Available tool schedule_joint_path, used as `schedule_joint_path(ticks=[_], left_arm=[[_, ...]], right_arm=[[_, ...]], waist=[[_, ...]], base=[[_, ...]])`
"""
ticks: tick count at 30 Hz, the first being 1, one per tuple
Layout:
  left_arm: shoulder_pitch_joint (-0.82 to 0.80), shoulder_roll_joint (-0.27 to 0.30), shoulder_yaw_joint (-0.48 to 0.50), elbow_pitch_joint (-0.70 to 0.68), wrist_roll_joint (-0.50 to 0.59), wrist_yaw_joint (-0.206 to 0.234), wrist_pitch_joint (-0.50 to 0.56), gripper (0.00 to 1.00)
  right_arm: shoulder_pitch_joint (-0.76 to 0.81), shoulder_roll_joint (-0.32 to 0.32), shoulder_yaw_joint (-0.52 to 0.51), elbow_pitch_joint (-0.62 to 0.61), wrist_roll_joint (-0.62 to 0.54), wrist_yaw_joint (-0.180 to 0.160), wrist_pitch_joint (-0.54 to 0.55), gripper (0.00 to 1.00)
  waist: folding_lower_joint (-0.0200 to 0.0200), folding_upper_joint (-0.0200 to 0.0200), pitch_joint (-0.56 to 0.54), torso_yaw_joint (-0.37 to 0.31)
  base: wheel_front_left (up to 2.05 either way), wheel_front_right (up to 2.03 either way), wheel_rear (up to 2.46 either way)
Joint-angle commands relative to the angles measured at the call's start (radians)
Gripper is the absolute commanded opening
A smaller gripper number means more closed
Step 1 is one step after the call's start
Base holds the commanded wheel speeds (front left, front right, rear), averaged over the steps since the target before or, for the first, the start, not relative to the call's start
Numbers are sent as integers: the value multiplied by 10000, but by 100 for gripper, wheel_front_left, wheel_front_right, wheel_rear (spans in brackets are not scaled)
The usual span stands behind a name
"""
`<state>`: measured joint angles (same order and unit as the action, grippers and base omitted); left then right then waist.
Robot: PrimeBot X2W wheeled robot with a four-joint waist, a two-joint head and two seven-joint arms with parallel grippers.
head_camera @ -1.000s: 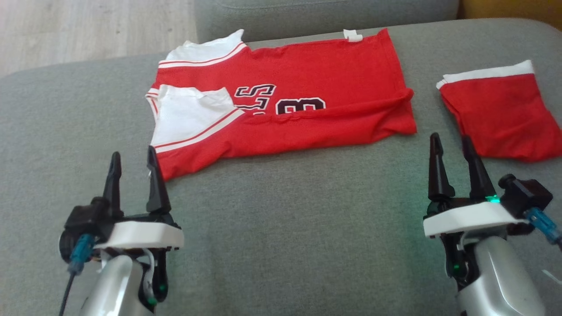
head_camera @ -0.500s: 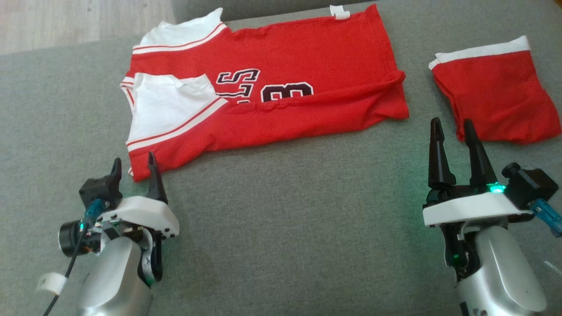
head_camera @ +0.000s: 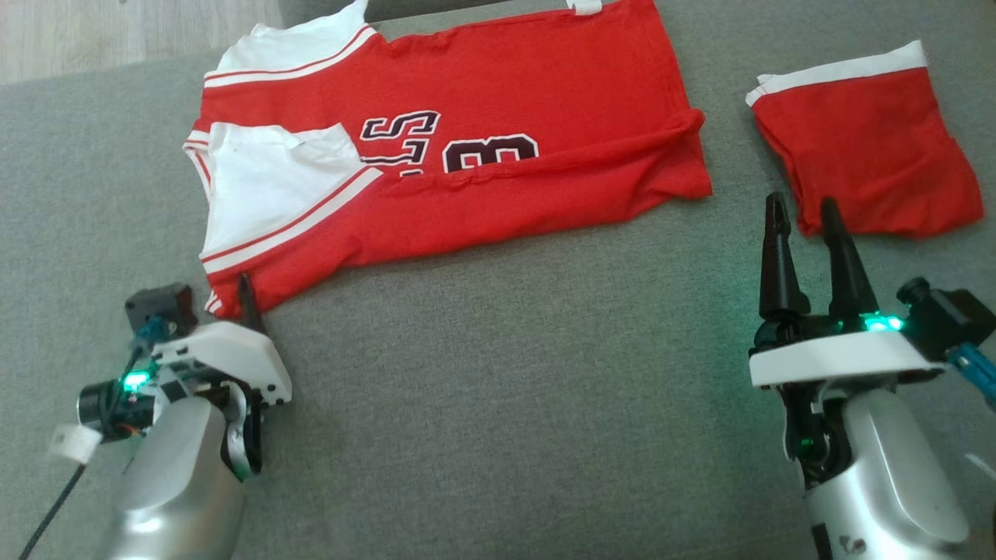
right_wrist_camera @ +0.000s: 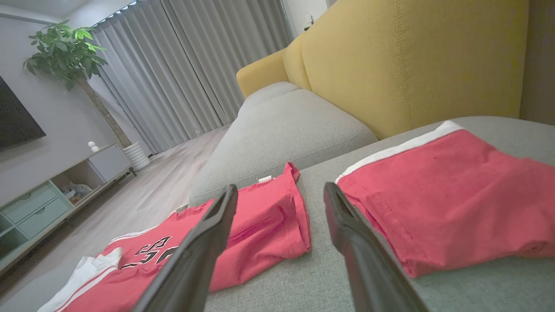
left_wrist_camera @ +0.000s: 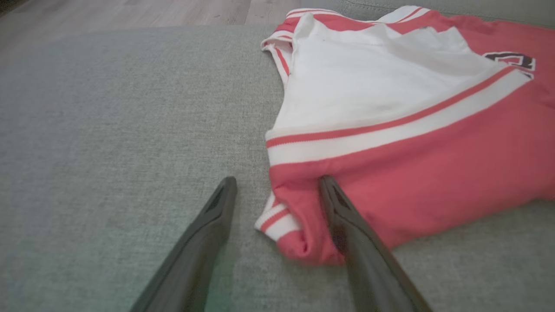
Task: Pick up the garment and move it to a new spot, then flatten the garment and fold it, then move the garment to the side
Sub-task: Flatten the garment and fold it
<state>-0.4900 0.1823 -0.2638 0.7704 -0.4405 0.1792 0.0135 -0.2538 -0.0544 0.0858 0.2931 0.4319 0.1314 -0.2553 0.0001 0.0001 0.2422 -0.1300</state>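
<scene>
The garment is a red jersey with white shoulder panels and dark lettering, lying on the grey cushion with its near side folded over. My left gripper is tipped down at its near left corner, jaws open. In the left wrist view the left gripper straddles that corner of the garment: one finger lies over the red cloth, the other over bare cushion. My right gripper stands open and empty at the right. From its own wrist camera, the right gripper points between the garment and a folded red piece.
A folded red piece with a white band lies at the right, just beyond my right fingertips, also in the right wrist view. A yellow sofa back rises behind it. Wooden floor lies past the cushion's far left edge.
The head camera has dipped, so everything sits higher in the picture. My left gripper has tipped forward and down onto the jersey's near left corner. The right gripper has stayed open in place.
</scene>
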Motion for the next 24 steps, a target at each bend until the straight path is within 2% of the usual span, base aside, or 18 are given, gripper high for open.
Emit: schedule_joint_path(ticks=[1,2,3,9,13,18,24], left_arm=[[-89,286,152,17,-40,-43,179,94],[-95,289,134,61,-72,-92,261,41],[-99,296,126,76,-94,-131,274,0],[-99,220,260,-296,-241,-172,-421,0],[-275,206,374,-935,-333,-409,-1239,0],[-542,278,278,-1997,-167,-735,-2164,0],[-606,283,32,-2893,42,-978,-2467,0]], right_arm=[[-343,41,210,-387,22,-7,-64,100],[-356,41,197,-402,2,-7,-64,100],[-366,41,182,-414,-32,-7,-64,100],[-328,41,75,-348,-278,-7,-64,100],[-473,41,266,5,-704,-7,-30,100],[-1289,41,-143,1056,-1378,-7,836,100],[-2479,41,-419,2625,-1363,-7,1964,100]], waist=[[-1,-1,-6,-9],[-1,-1,-10,-18],[-1,-1,-19,-24],[-1,-1,-180,76],[-1,-1,-182,179],[-1,-1,-148,341],[-1,-1,-40,555]], base=[[0,0,0],[0,0,0],[0,0,0],[0,0,0],[0,0,0],[0,0,0],[0,0,0]])
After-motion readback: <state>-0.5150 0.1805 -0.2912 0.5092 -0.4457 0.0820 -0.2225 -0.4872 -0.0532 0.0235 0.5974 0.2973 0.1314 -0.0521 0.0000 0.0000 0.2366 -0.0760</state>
